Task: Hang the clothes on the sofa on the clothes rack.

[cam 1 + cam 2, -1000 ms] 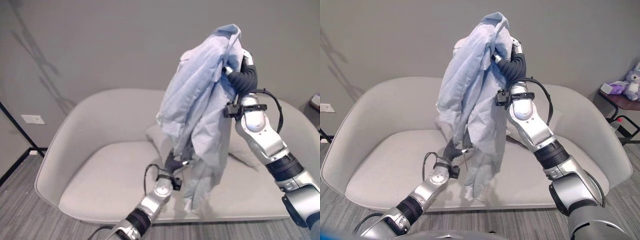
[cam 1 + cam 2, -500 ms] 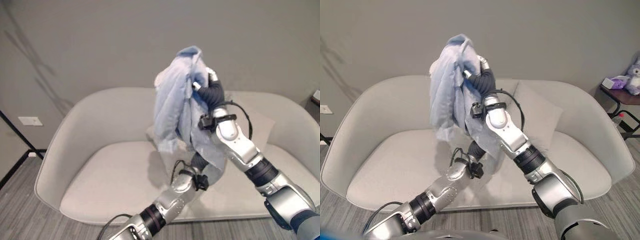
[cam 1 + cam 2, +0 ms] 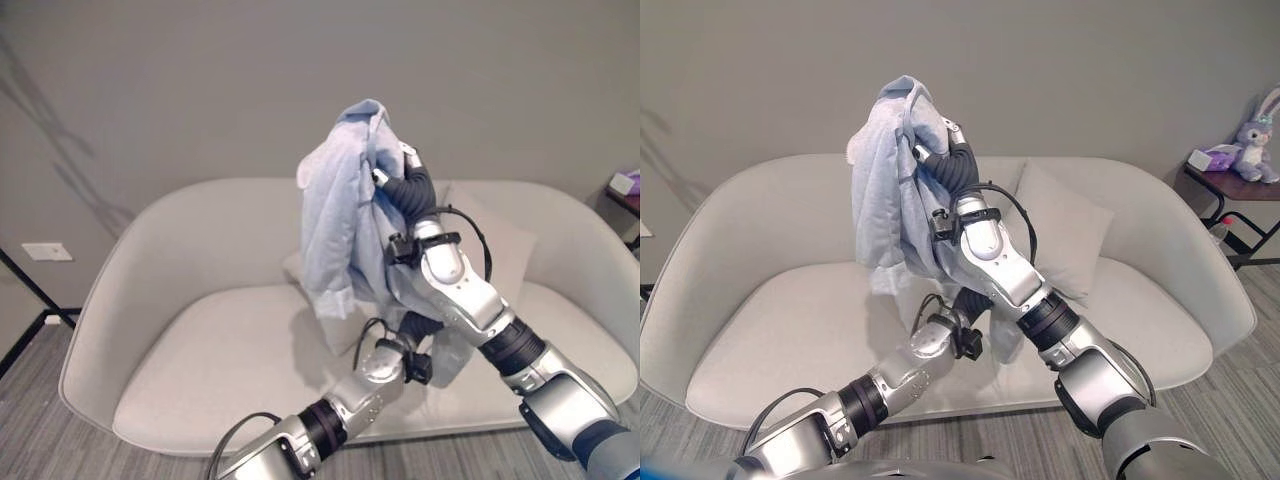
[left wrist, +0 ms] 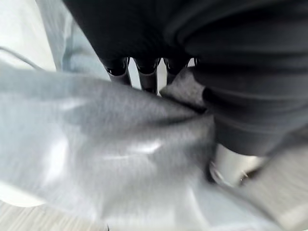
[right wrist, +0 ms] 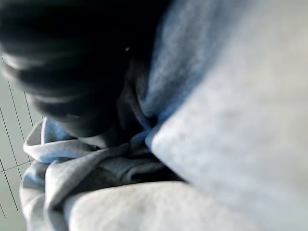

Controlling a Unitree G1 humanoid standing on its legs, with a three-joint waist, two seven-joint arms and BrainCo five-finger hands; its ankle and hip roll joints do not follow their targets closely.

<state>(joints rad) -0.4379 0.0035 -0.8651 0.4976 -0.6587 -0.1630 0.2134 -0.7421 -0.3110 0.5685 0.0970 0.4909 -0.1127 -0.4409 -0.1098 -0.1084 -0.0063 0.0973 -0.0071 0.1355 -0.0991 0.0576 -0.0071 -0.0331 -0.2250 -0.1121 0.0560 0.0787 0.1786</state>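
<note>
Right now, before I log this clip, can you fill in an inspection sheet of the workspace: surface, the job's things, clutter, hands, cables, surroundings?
Surface: light grey sofa, seat bare on the robot's left half.
Job's things: pale blue garment lifted clear above the seat, hanging bunched from the right hand; clothes rack: nothing seen.
Clutter: grey cushion leaning on the sofa back.
Hands: right hand raised, fingers curled into the garment's top; left hand low in the hanging cloth, fingers hidden.
Cables: nothing seen apart from the robot's own.
Surroundings: grey wall; side table on the robot's right with a plush rabbit; wood-look floor.
</note>
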